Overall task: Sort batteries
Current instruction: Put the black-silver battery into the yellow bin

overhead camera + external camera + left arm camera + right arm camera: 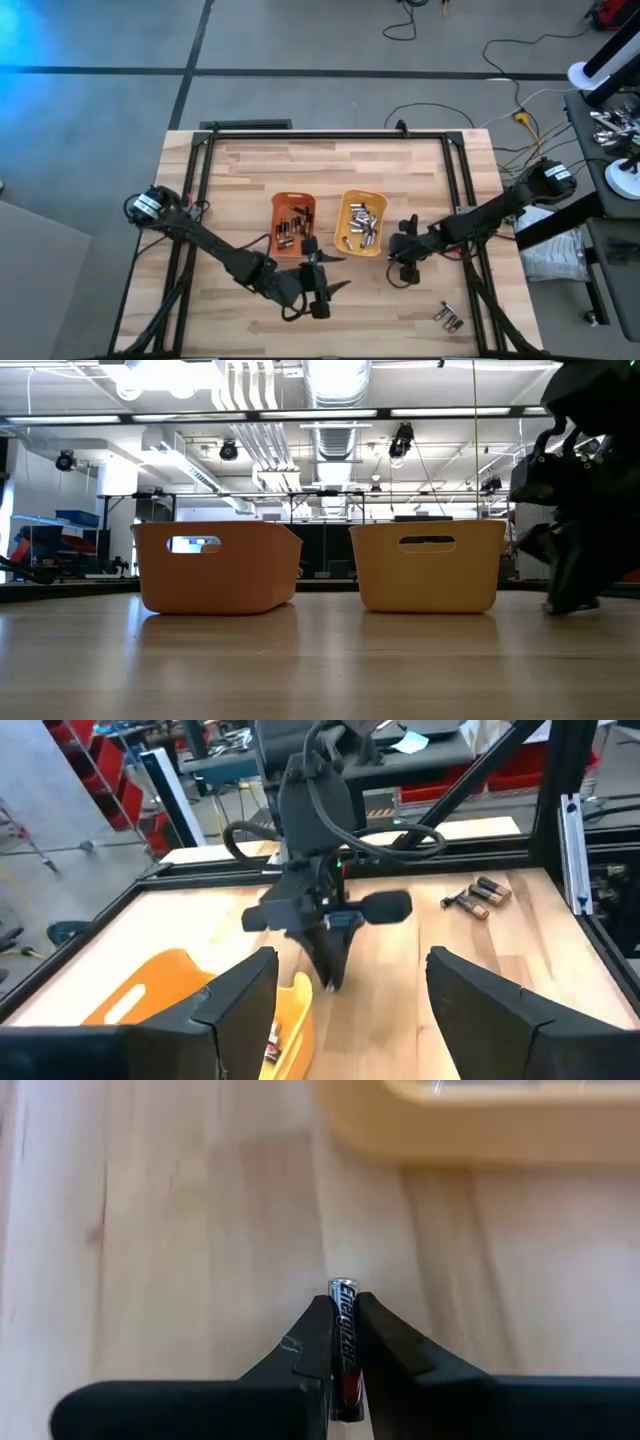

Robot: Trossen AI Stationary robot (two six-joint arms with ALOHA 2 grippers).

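An orange tray (293,222) and a yellow tray (361,222) stand side by side mid-table, each with several batteries inside. A few loose batteries (449,317) lie near the front right corner. My right gripper (343,1305) is just right of the yellow tray, close over the wood, shut on a silvery battery (343,1342). My left gripper (325,277) hangs open in front of the trays with nothing between its fingers. My right gripper pinches the silvery battery's sides (344,1325) between its two fingertips. The battery lies along the fingers, its end (342,1287) sticking out just past their tips. The fingers point steeply down at the table (328,975). Whether the battery touches the wood, I cannot tell.
A black frame (330,133) runs along the table's far edge and down both sides. Bare wood lies in front of the trays and on the left half of the table (230,190).
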